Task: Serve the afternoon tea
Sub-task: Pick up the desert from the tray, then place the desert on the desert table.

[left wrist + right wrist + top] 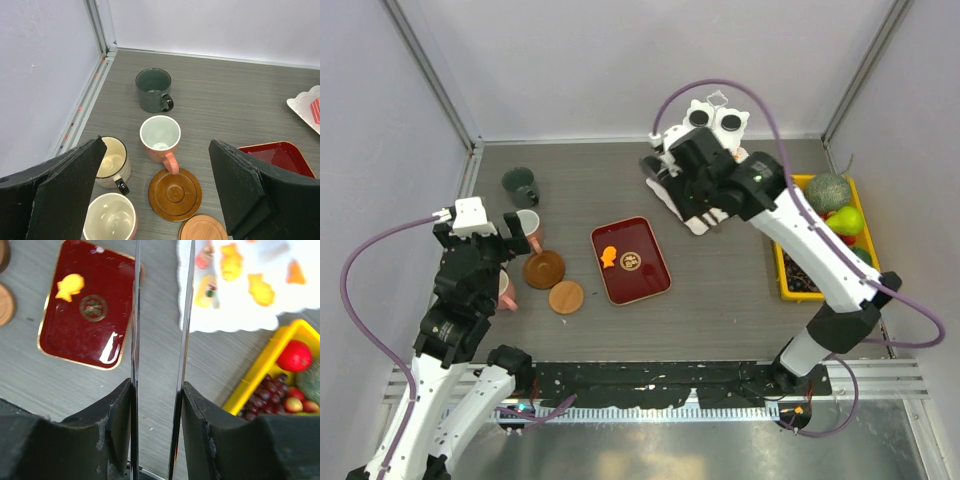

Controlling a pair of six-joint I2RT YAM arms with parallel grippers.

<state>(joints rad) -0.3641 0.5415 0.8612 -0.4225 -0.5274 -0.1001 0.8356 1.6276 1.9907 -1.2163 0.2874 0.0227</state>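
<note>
Four mugs stand at the far left: a dark green mug (153, 89), a pink mug (160, 137), a cream mug (112, 162) and one more mug (110, 217) nearest the arm. The left gripper (157, 146) hangs above them, spread wide and empty. Beside them lie two coasters (544, 268). In the middle, a red tray (645, 282) holds one orange sweet (609, 257). The right gripper (156, 386) pinches metal tongs (136, 315). At the far right the white stand (240, 316) carries yellow, orange and pink sweets (231, 260), partly hidden by the right arm. The yellow tray (783, 270) of fruit (830, 190) sits just beside it.
</note>
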